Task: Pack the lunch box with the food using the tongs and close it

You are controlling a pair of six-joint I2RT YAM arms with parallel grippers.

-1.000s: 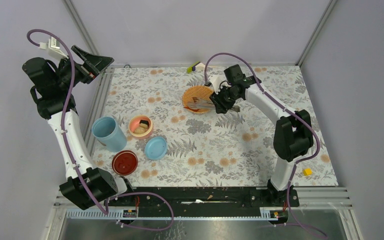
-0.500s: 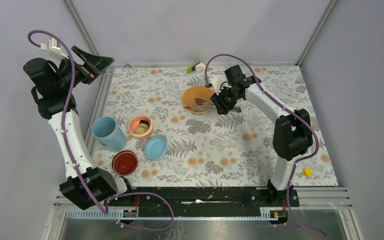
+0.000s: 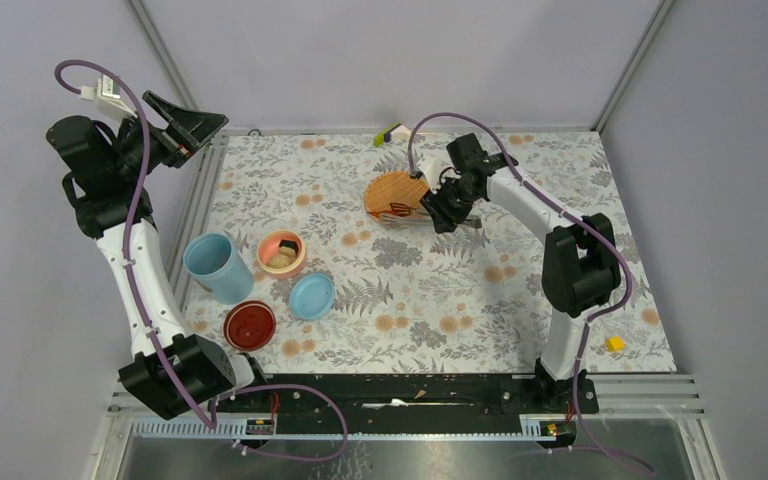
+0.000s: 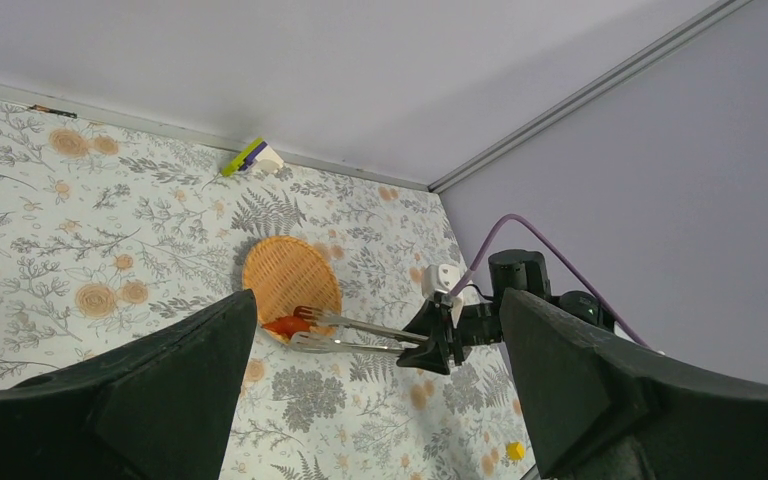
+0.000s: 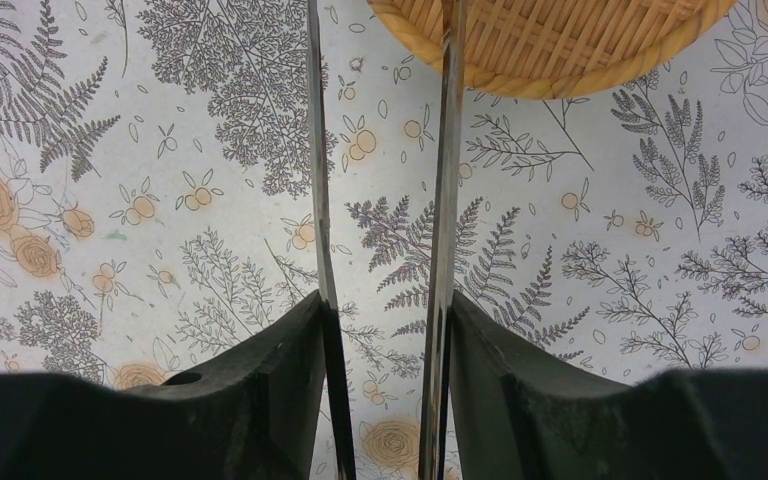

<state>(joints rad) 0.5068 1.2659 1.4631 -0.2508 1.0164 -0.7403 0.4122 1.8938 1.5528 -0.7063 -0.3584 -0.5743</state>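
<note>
While the right fingers (image 5: 260, 400) clamp the tongs (image 5: 447, 200), tong tips sit at an orange food piece (image 4: 285, 325) on the woven plate (image 3: 390, 190). Raised far-left, the left fingers (image 4: 160, 390) are spread wide, empty. On the bench's left side: lunch box tub (image 3: 215, 268), inner bowl (image 3: 282, 252), lid (image 3: 312, 296) off.

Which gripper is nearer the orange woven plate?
Right. The right gripper, gripping the tongs, sits just beside the plate; the left gripper hangs open, raised far off to its left.

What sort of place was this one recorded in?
Probably a lab test cell, not a kitchen: bare grey walls in aluminium framing, a floral tablecloth, and the left arm and right arm bolted to a black rail.
</note>
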